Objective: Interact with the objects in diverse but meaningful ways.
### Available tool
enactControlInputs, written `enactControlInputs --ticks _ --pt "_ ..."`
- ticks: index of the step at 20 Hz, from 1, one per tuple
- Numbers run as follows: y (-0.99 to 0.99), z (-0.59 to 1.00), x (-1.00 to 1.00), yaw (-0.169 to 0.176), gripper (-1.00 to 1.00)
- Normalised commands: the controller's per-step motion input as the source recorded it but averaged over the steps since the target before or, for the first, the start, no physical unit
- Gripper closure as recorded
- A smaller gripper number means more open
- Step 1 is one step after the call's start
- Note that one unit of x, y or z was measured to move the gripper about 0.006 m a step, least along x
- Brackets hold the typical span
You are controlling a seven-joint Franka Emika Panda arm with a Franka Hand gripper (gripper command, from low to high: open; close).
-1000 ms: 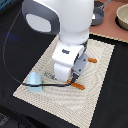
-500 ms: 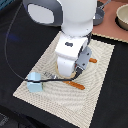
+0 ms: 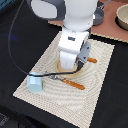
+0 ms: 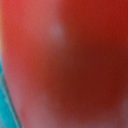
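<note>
Tomato: a red tomato (image 4: 70, 65) fills the wrist view, blurred and very close; in the exterior view it is hidden under the arm.
Gripper: lowered over the plate (image 3: 64, 70) on the placemat (image 3: 95, 100); the jaws are hidden, so their state cannot be told.
Progress: whether the tomato is being grasped, carried or released at the plate cannot be told; the cup is judged untouched.
Cup: 1 pale blue cup (image 3: 35, 83) lies at the mat's corner, well apart from the arm.
Obstacles: 2 wooden-handled utensils, one (image 3: 70, 81) just beside the plate, the other (image 3: 90, 60) behind the arm.
</note>
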Motion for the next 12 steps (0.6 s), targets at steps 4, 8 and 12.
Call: enactControlInputs --ticks 4,8,12 --pt "0.01 -0.08 -1.00 0.046 1.00" --pt "-0.06 -0.26 -1.00 0.033 1.00" --pt "-0.19 -0.34 -0.99 0.019 1.00"
